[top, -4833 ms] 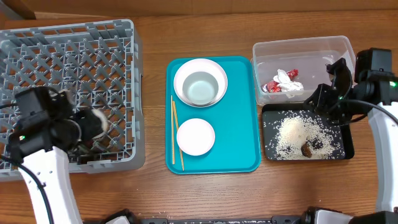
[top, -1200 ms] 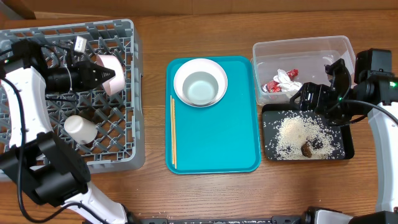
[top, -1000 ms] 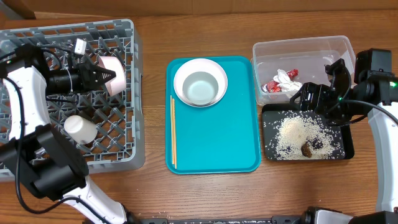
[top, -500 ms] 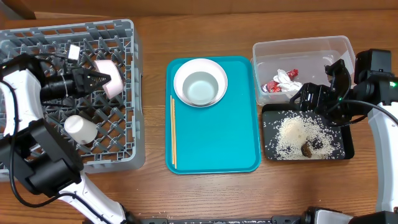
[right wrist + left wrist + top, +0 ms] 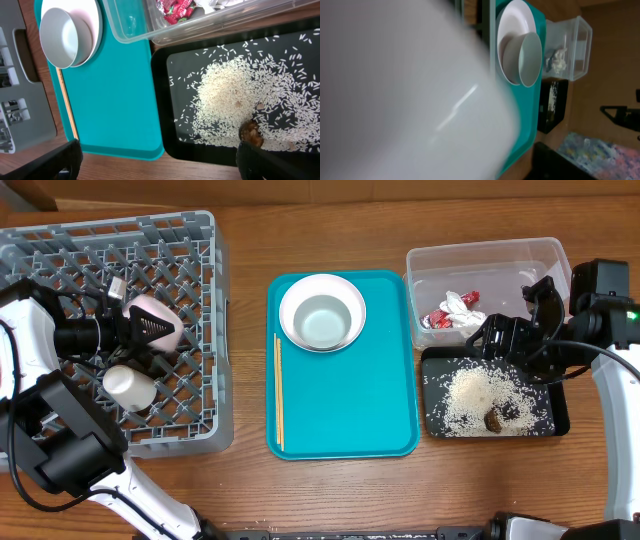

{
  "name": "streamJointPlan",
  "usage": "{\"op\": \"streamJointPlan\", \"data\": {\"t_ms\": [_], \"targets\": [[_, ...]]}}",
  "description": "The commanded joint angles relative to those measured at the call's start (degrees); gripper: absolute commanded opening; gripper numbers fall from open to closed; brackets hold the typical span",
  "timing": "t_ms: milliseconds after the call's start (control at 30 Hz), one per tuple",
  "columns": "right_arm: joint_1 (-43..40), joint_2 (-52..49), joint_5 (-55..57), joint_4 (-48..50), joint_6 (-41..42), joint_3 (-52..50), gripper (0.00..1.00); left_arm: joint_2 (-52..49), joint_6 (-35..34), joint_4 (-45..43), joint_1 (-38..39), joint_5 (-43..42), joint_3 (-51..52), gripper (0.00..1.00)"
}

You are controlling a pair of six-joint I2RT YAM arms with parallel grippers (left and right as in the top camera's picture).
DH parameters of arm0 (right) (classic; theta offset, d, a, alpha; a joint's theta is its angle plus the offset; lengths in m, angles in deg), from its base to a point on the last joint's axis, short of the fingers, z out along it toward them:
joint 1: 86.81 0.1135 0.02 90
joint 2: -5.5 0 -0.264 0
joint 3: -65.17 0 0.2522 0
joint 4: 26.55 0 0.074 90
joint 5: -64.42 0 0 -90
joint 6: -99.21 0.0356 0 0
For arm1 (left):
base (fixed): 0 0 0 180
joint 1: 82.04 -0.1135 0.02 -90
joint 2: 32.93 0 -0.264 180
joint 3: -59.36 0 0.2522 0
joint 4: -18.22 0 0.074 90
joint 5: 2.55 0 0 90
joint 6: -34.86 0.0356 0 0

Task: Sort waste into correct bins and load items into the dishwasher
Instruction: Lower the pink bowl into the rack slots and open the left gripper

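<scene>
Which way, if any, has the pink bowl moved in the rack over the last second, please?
Yes: the pink bowl has shifted down-left in the overhead view, away from the dish rack's far edge and nearer the small white cup.

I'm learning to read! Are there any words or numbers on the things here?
No text here can be read.
Red-and-white wrapper in the clear tub: it has a printed pattern, too small and crumpled to read.
Grey rack and teal tray: no writing shows.

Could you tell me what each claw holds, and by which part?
Right claw holds nothing. Left claw is at the rim of the pink bowl; a grip cannot be told.
</scene>
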Motion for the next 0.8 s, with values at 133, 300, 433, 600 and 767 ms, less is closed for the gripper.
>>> {"op": "streamJointPlan", "data": {"t_ms": [133, 300, 433, 600, 767], "targets": [[0.2, 0.5, -0.4, 0.2, -0.1, 0.6, 1.00, 7.3, -1.2, 0.9, -0.1, 1.6, -2.2, 1.00], [0.2, 0.5, -0.4, 0.2, -0.1, 0.6, 1.00, 14.9, -2.7, 1.0, 2.2, 3.6, -2.2, 1.00], [0.2, 0.5, -0.4, 0.2, -0.1, 0.6, 1.00, 19.0, -8.4, 0.2, 5.8, 12.7, -2.2, 1.00], [0.2, 0.5, -0.4, 0.2, -0.1, 0.6, 1.00, 19.6, -11.5, -0.5, 9.5, 17.6, -2.1, 1.00], [0.2, 0.5, -0.4, 0.2, -0.1, 0.6, 1.00, 19.6, -12.3, -1.0, 10.6, 17.2, -2.1, 1.00]]}}
